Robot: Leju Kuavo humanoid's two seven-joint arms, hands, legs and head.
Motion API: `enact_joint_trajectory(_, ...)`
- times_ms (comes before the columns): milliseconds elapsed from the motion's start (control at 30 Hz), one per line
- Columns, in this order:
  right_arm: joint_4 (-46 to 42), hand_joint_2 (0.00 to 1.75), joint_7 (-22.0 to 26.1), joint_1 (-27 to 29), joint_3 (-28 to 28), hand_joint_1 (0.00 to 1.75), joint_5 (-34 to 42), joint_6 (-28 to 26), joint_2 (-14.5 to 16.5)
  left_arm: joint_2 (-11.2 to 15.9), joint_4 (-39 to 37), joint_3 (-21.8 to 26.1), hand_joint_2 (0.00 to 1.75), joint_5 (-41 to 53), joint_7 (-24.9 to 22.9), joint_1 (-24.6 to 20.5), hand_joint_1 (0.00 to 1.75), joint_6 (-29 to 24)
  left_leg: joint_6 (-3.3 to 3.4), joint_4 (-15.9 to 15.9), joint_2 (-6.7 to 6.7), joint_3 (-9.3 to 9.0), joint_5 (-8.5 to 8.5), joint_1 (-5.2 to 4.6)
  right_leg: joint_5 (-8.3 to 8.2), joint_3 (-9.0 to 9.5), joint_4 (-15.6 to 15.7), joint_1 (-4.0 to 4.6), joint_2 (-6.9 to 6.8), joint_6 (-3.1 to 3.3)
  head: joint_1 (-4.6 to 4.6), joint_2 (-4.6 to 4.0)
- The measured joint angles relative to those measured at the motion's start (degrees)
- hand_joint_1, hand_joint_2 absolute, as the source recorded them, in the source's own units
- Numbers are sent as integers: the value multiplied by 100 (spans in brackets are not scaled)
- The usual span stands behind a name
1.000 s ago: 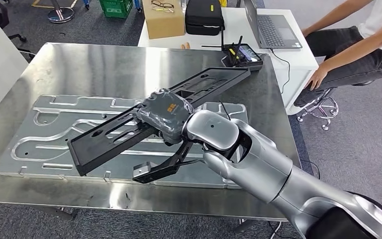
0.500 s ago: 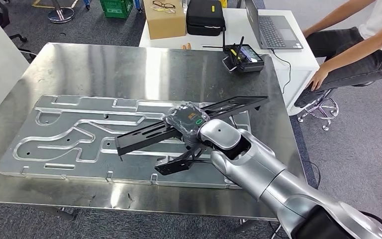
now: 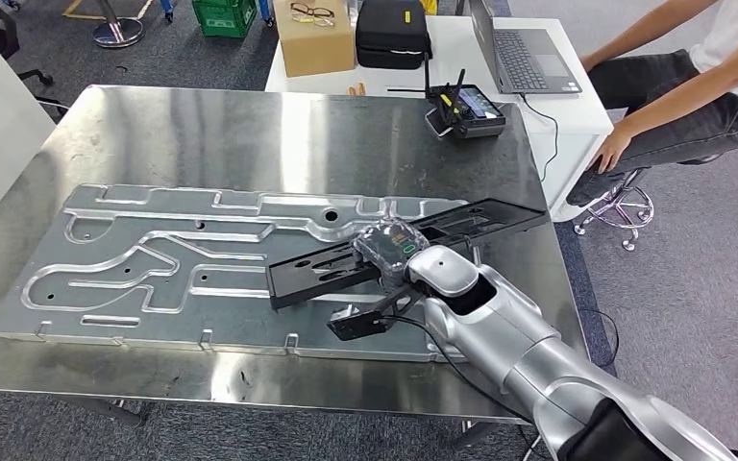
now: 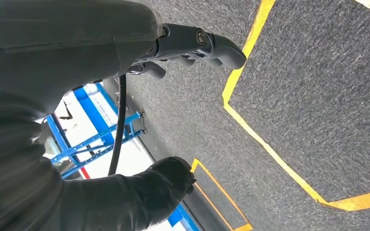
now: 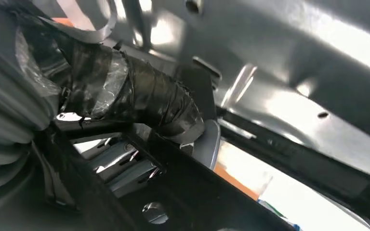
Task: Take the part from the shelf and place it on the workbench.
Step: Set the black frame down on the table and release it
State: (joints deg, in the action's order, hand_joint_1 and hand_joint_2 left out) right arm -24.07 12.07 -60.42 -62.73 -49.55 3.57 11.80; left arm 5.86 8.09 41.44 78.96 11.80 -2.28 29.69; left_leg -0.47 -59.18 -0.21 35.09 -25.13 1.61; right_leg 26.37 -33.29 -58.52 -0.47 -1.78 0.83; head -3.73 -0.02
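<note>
The part is a long black slotted bar (image 3: 452, 227). It lies slanted just above the grooved aluminium plate (image 3: 125, 259) on the steel workbench (image 3: 202, 125). My right hand (image 3: 391, 250), wrapped in clear film, grips the bar near its middle. Up close in the right wrist view, the taped thumb (image 5: 139, 96) presses on the black part (image 5: 207, 192) over the shiny plate (image 5: 289, 62). My left hand (image 4: 192, 45) hangs over the carpet floor with its dark fingers open and nothing in them.
A remote controller (image 3: 466, 108) sits at the bench's far right edge. Behind stands a white desk (image 3: 577, 106) with a laptop (image 3: 524, 53), a cardboard box (image 3: 315, 38) and a black case (image 3: 394, 31). A seated person (image 3: 692, 86) is at the right.
My right hand has carried the black bar rightward and lower toward the plate. The bar now lies flatter and closer to the bench's right side.
</note>
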Motion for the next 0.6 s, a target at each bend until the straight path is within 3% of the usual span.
enact_joint_trajectory(167,160,0,0,65,0,0,0,-1,0,0,0,0,175,25,-9,-43,0,17,0,0,0,-1,0,2,2,-2,-7,5,0,-2,0,0)
enact_joint_trajectory(300,229,0,0,76,0,0,0,-1,1,0,-2,0,0,28,-15,-77,0,20,0,0,1,-2,1,2,2,-3,-10,6,0,-2,1,0)
enact_joint_trajectory(600,280,0,7,77,1,0,1,-48,3,0,-2,0,0,36,-17,-97,0,37,0,0,1,-4,1,3,2,-1,-13,7,0,-2,1,0)
